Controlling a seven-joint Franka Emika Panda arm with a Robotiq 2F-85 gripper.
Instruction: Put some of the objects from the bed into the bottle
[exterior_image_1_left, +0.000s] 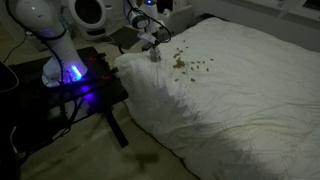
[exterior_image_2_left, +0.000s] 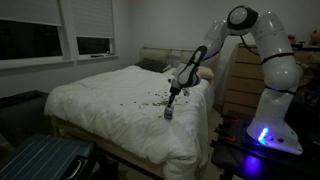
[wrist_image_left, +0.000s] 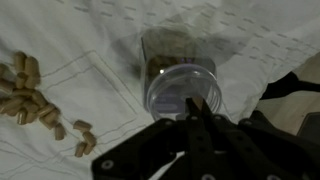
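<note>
- Wrist view alone close enough to read the gripper (wrist_image_left: 195, 106): fingertips (wrist_image_left: 201, 124) nearly together with a small brown bit between them. Not fully closed: a bit is pinched there.
- Directly below and just beyond the fingertips, the bottle (wrist_image_left: 180, 82), upright on the bed (wrist_image_left: 90, 35), its round open mouth turned up toward the camera.
- Through the bottle's clear wall, on the side away from the fingers, a small brownish heap inside (same colour as the loose bits on the bed). Not visible in either exterior view, where the bottle is only a small pale shape.
- To one side of the fingers and well apart from the bottle, the objects (wrist_image_left: 28, 92) — a loose cluster lying on the white cover, a few stragglers trailing nearer to the fingers.
- In both exterior views, gripper (exterior_image_1_left: 153, 46) (exterior_image_2_left: 174, 99) pointing down, just above the bottle (exterior_image_1_left: 154, 56) (exterior_image_2_left: 169, 112), near the edge of the bed (exterior_image_1_left: 250, 100) (exterior_image_2_left: 100, 110).
- Shown there and not from the wrist: the whole scatter of objects (exterior_image_1_left: 190, 65) (exterior_image_2_left: 153, 100), spread out beyond the fingers toward the middle of the bed.
- Also outside the wrist view: the robot base (exterior_image_1_left: 66, 70) (exterior_image_2_left: 272, 132) glowing blue — standing on a dark side table (exterior_image_1_left: 100, 90) just beside the bed.
</note>
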